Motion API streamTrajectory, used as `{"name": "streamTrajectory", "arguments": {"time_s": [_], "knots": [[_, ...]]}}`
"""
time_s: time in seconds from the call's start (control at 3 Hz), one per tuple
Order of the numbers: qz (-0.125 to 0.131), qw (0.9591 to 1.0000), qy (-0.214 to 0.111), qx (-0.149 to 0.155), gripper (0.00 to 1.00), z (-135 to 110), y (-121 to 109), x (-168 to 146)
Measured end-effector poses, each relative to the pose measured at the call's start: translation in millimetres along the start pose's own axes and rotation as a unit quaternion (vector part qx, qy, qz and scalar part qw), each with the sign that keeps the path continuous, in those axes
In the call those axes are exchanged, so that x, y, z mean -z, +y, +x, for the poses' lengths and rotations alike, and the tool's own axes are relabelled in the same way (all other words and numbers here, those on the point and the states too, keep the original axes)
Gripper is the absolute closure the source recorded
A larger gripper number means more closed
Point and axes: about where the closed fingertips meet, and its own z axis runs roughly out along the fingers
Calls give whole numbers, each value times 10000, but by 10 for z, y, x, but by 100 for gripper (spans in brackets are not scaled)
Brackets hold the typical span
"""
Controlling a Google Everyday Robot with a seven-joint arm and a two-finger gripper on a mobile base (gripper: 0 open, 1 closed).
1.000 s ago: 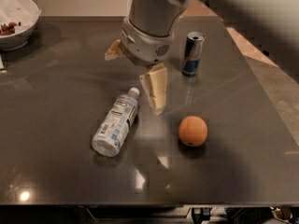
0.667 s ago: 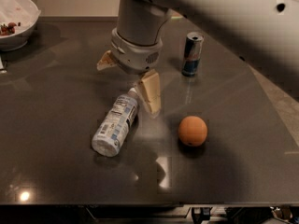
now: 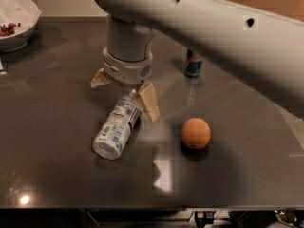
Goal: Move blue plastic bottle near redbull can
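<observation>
Tan-coloured fingers [image 3: 148, 103] mark the gripper [image 3: 125, 90] in the camera view, low over the middle of the dark grey table [image 3: 57, 175]. They are spread wide apart and grip nothing. One finger stands just beside the neck end of the blue plastic bottle [image 3: 116, 127], on the side toward the orange ball. The other sticks out on the far side of the wrist, away from the bottle.

The bottle lies on its side on the table, slanted. Its cap end points up toward the gripper and sits roughly between the two fingers, under the wrist. Its base end points toward the near edge of the table. Whether the near finger touches the bottle cannot be told.

The pale grey wrist [image 3: 128, 51] stands almost upright over the cap end, with the gripper pointing down. A thick grey arm link [image 3: 213, 27] crosses the top of the view from the upper left down to the right edge.

The redbull can [image 3: 193, 65] stands upright toward the far side of the table, well apart from the bottle, its top hidden behind the arm link. The orange ball [image 3: 195, 133] rests on the table to the right of the bottle and in line with the can, nearer the front. A white bowl [image 3: 19, 23] with some dark red bits in it sits at the far left corner.
</observation>
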Motion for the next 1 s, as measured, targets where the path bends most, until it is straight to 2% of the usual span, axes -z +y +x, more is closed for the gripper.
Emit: {"name": "streamTrajectory", "arguments": {"time_s": [0.33,0.67,1.0], "knots": [[-162,9995,58,278,0,-20,23,-138],[-307,9984,139,457,16,-25,54,-250],[-380,9976,222,536,41,5,66,-296]]}}
